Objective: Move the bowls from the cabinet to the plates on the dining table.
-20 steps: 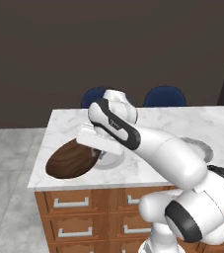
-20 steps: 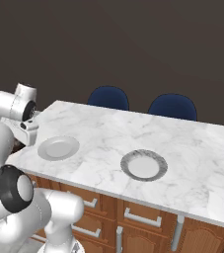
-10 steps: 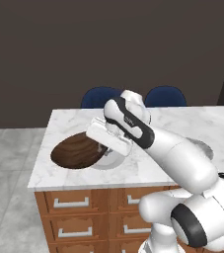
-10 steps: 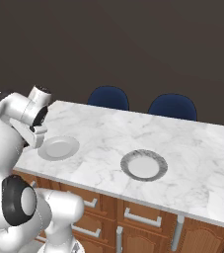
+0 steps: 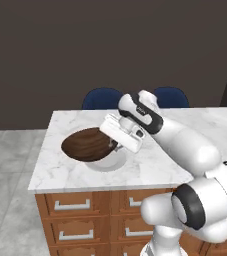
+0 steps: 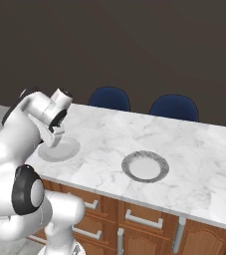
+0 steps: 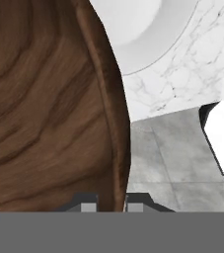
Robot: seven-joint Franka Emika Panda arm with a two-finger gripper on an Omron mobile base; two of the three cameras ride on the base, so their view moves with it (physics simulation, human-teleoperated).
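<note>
My gripper (image 5: 113,141) is shut on the rim of the dark brown wood-grain bowl (image 5: 87,145). It holds the bowl tilted just above the left end of the marble dining table (image 5: 52,170). A pale plate (image 5: 110,161) lies under the bowl's right side, partly covered by it. In the hand view the bowl (image 7: 44,99) spreads across the left half, its rim running down between my fingertips (image 7: 89,205), and the plate (image 7: 133,29) sits beyond. A second plate (image 6: 145,166) with a grey speckled rim lies mid-table. The red bowl and the cabinet are out of view.
Two blue chairs (image 6: 109,98) (image 6: 174,107) stand behind the table. Brown drawers with silver handles (image 5: 72,205) run under the top. Grey floor (image 7: 172,163) lies beyond the table's left edge. Bare marble (image 6: 199,144) stretches to the right.
The gripper has carried the brown bowl rightward from the table's left edge, and it now overlaps the left plate. Both plates have stayed put.
</note>
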